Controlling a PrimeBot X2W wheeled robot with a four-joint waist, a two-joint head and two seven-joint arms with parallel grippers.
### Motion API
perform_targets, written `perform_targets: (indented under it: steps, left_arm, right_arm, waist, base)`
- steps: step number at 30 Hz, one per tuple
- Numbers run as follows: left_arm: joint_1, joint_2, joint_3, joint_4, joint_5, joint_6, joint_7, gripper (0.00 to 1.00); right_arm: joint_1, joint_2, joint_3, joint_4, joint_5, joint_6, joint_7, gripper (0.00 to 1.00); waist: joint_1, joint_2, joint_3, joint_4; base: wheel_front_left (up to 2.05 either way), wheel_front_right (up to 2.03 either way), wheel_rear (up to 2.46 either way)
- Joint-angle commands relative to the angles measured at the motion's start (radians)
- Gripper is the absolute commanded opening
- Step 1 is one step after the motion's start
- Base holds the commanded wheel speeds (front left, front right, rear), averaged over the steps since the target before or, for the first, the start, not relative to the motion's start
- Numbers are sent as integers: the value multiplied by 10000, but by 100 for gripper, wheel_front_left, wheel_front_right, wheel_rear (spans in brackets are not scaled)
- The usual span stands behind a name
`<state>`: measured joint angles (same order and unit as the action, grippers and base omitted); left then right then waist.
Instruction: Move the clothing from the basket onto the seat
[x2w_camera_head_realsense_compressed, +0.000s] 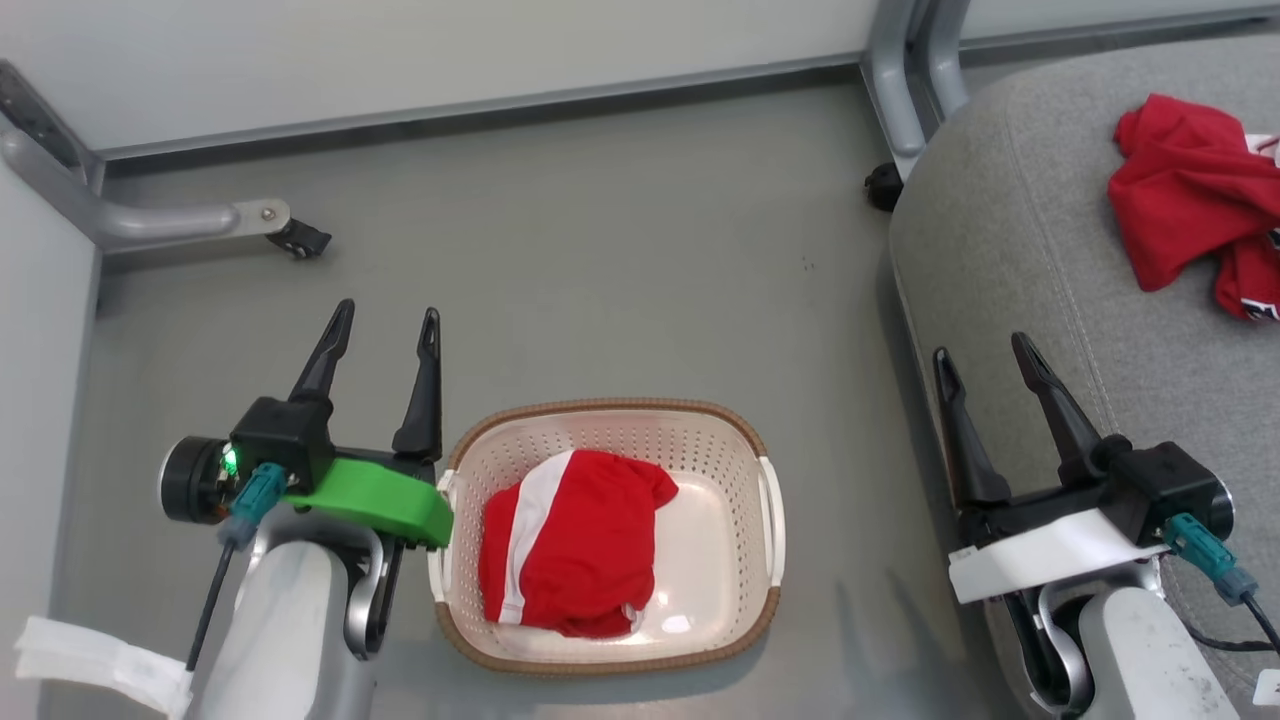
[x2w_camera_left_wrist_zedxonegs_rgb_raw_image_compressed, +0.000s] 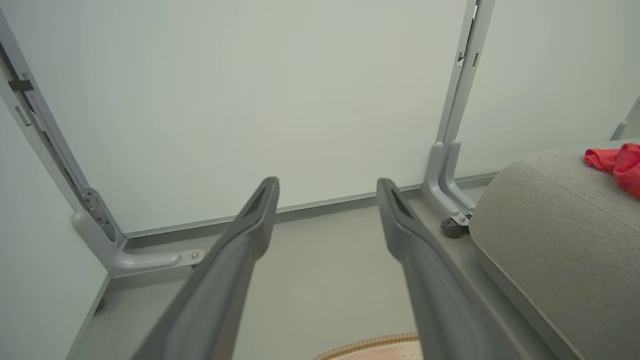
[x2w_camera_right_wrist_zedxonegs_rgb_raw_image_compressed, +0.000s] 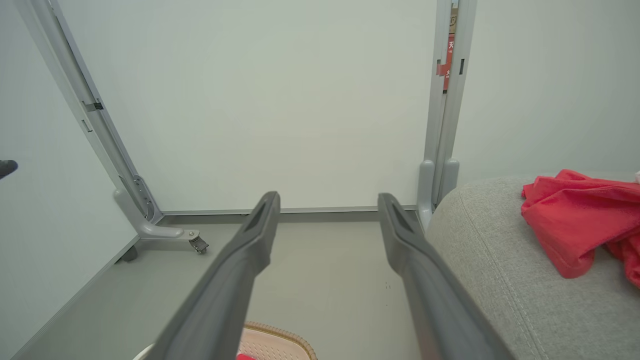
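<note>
Red shorts (x2w_camera_head_realsense_compressed: 570, 540) with a white side stripe lie crumpled in the cream perforated basket (x2w_camera_head_realsense_compressed: 720, 450) on the floor. The red jersey (x2w_camera_head_realsense_compressed: 1190, 200) lies on the grey seat (x2w_camera_head_realsense_compressed: 1000, 240) at the right, also visible as red cloth (x2w_camera_right_wrist_zedxonegs_rgb_raw_image_compressed: 575, 220) in the right wrist view and as a red corner (x2w_camera_left_wrist_zedxonegs_rgb_raw_image_compressed: 617, 162) in the left wrist view. My left gripper (x2w_camera_head_realsense_compressed: 388, 325) is open, just left of the basket and above the floor. My right gripper (x2w_camera_head_realsense_compressed: 985, 355) is open over the seat's left edge, right of the basket. Both hold nothing.
Pale partition panels on grey legs with castors (x2w_camera_head_realsense_compressed: 300, 238) (x2w_camera_head_realsense_compressed: 884, 186) close off the back and left. Grey floor (x2w_camera_head_realsense_compressed: 600, 250) lies between the basket and the back wall. The basket's woven rim (x2w_camera_right_wrist_zedxonegs_rgb_raw_image_compressed: 280, 335) shows low in the right wrist view.
</note>
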<state>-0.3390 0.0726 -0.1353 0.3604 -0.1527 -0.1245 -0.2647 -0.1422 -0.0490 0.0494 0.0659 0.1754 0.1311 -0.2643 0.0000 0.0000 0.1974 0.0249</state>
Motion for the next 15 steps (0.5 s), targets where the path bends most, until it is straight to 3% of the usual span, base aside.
perform_targets:
  steps: [1, 15]
  left_arm:
    - [-347, 81, -134, 212, 100, -54, 6, 100]
    - [-2611, 699, -2095, 3172, -187, -73, 6, 100]
  right_arm:
    - [-225, -27, 5, -106, -81, -7, -2, 100]
    - [-1989, -26, 336, -671, -54, -7, -1, 100]
  waist:
    - [0, 0, 721, -412]
    - [0, 0, 3296, -1413]
  base:
    - [0, 0, 0]
    - [0, 0, 0]
